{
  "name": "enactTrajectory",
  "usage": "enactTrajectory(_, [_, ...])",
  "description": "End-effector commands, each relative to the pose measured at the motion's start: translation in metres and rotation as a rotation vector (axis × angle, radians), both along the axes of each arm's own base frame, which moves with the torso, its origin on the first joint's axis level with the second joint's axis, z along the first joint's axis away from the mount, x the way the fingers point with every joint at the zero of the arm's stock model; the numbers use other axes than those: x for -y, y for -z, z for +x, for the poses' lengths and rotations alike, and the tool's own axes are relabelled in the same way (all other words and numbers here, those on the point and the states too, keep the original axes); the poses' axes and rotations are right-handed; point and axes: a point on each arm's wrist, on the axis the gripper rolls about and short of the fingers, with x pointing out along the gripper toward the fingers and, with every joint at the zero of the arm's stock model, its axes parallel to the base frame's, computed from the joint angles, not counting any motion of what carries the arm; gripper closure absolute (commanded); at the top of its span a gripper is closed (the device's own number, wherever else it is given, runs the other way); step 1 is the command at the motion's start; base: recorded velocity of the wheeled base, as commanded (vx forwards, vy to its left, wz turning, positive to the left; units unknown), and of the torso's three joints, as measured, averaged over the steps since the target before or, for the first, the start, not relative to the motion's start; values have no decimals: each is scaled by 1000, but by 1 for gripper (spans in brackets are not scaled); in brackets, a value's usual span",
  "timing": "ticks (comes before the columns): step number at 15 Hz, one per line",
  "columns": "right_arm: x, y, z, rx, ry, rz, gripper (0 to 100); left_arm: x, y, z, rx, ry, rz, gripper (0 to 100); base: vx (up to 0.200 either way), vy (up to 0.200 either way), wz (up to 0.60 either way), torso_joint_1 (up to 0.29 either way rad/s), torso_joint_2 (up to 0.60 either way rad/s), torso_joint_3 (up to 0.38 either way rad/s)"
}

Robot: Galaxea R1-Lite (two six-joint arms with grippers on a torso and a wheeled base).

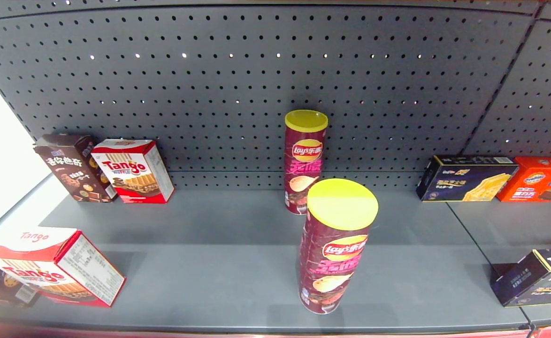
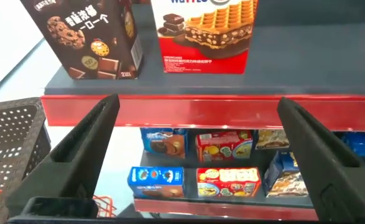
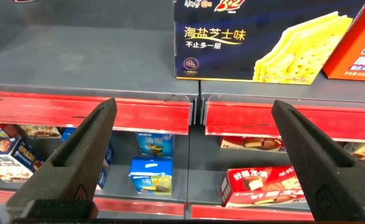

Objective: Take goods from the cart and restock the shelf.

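Observation:
Two maroon chip cans with yellow lids stand upright on the grey shelf [image 1: 210,263]: one near the front edge [image 1: 334,246], one behind it by the pegboard [image 1: 304,159]. My left gripper [image 2: 198,162] is open and holds nothing; it hangs below and in front of the shelf's red front strip [image 2: 194,112], under a brown cookie box [image 2: 89,37] and a red wafer box [image 2: 207,34]. My right gripper [image 3: 201,162] is also open and holds nothing, in front of the red strip [image 3: 145,112] under a dark blue cracker box [image 3: 263,40].
Cookie and wafer boxes [image 1: 134,171] stand at the shelf's back left, another wafer box [image 1: 55,272] at front left. Blue [image 1: 465,178] and orange [image 1: 538,178] boxes sit at right. A black mesh cart [image 2: 11,149] is at the left gripper's side. Lower shelves hold small boxes [image 2: 229,182].

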Motion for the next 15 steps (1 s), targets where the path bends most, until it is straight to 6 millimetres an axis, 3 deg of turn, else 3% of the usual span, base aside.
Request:
enactTrajectory(1, [0,-40,-2,53,-4,22,0,0,0,0,1,2,-7,0,0,0,0,0,0,0])
enactTrajectory(2, [0,-99,19,-17,-1,71,0,0,0,0,2,2,-7,0,0,0,0,0,0,0])
enactTrajectory(3, [0,-112,26,-7,-20,66,0,0,0,0,0,10,-4,0,0,0,0,0,0,0])
enactTrajectory(5, [-2,-116,33,-25,-90,41,0,1,0,0,-1,28,-7,0,0,0,0,0,0,0])
enactTrajectory(8, [-13,-145,78,-128,-316,22,0,1,0,0,2,48,-18,0,0,0,0,0,0,0])
enactTrajectory(11, [-32,-147,114,-177,-443,-2,0,1,0,0,0,47,-23,0,0,0,0,0,0,0])
enactTrajectory(15, [-64,-123,146,-317,-582,-104,0,1,-1,0,0,44,-24,0,0,0,0,0,0,0])
